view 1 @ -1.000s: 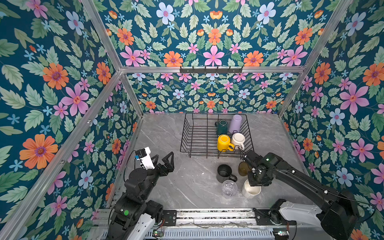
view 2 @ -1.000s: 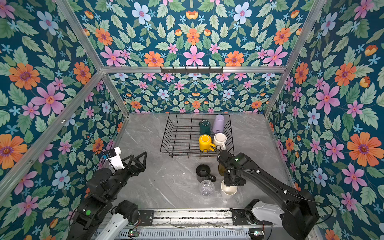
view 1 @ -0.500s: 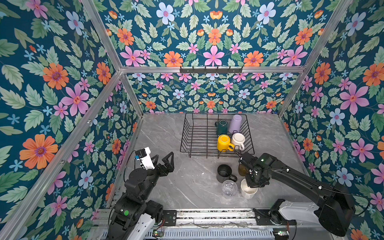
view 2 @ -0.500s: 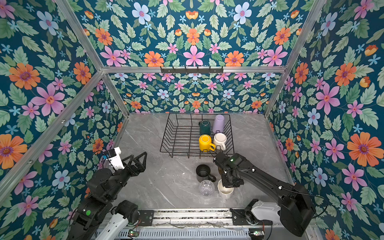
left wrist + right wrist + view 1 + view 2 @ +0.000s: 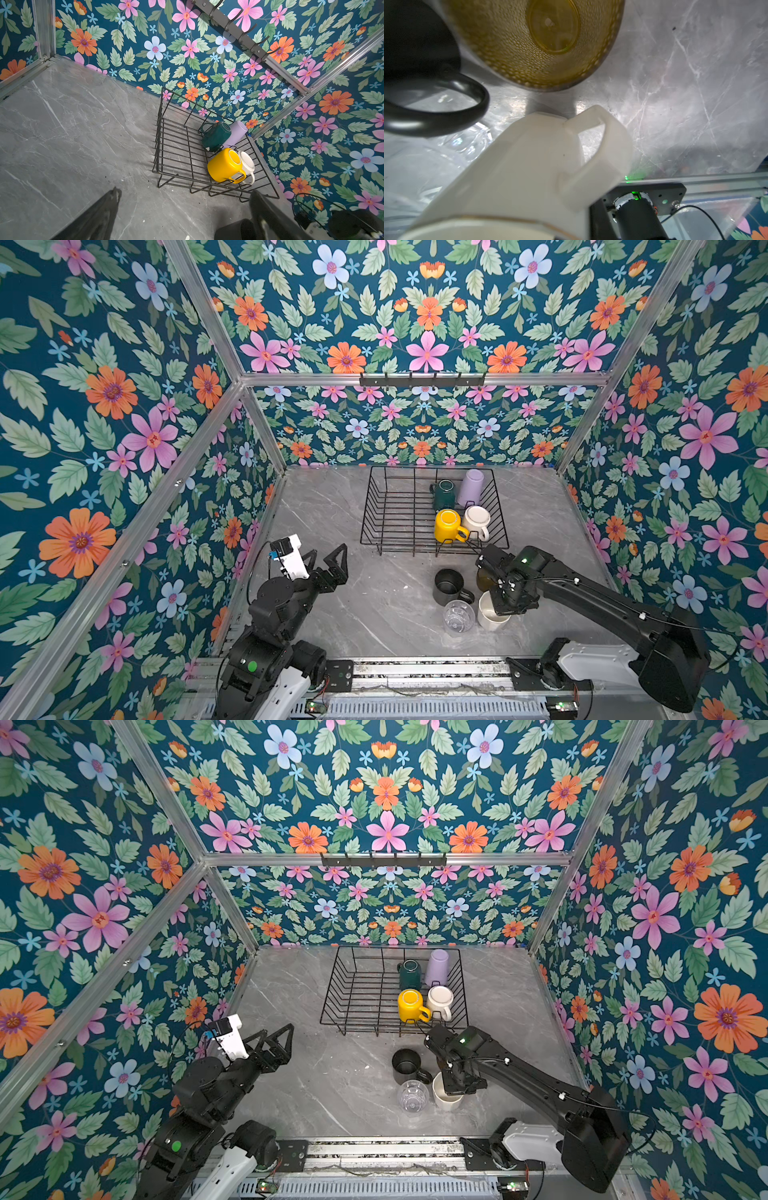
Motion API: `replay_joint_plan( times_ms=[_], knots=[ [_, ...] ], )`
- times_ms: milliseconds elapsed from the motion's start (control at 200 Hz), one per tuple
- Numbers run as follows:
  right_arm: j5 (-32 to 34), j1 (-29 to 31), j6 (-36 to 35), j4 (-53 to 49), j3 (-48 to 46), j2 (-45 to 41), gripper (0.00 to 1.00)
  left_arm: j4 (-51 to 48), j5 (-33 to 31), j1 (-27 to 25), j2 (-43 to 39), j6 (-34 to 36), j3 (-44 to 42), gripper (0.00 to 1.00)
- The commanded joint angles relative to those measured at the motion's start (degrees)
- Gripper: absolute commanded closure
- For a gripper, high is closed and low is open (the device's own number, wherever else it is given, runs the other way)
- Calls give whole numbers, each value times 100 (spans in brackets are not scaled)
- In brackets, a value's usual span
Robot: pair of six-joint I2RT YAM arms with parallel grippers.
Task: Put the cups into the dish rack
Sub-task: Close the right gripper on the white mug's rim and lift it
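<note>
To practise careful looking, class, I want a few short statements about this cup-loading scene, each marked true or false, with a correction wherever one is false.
1. The purple cup and the green mug are in the dish rack. True.
2. The yellow mug stands on the table. False: it is in the rack, beside the white mug.
3. The left gripper is open and empty. True.
4. The right gripper is shut on the black mug. False: it is shut on the cream mug; the black mug stands free nearby.
5. The clear glass is on the table, outside the rack. True.
</note>
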Motion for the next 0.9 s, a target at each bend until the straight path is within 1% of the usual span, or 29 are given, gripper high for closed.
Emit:
replay_joint_plan(
  times_ms=[0,175,220,330,415,735,900],
  knots=[
    [103,5,38,-366,128,-146,100,102,54,1,12,76,30,0],
    [15,1,-16,-873,601,-595,100,93,74,2,-3,70,56,0],
    [8,0,-45,-1025,826,-720,100,108,78,-5,-15,70,47,0],
    [244,-8,-128,-1505,1479,-837,100,169,65,2,-48,78,27,0],
    [230,-6,-232,-1543,1876,-819,100,269,83,2,-97,78,-5,0],
    [-708,-67,-619,-200,2736,-577,100,658,291,-1,-511,-11,-155,0],
    [-1408,-269,-792,877,2763,-418,100,855,491,-1,-559,-99,-202,0]
  ],
)
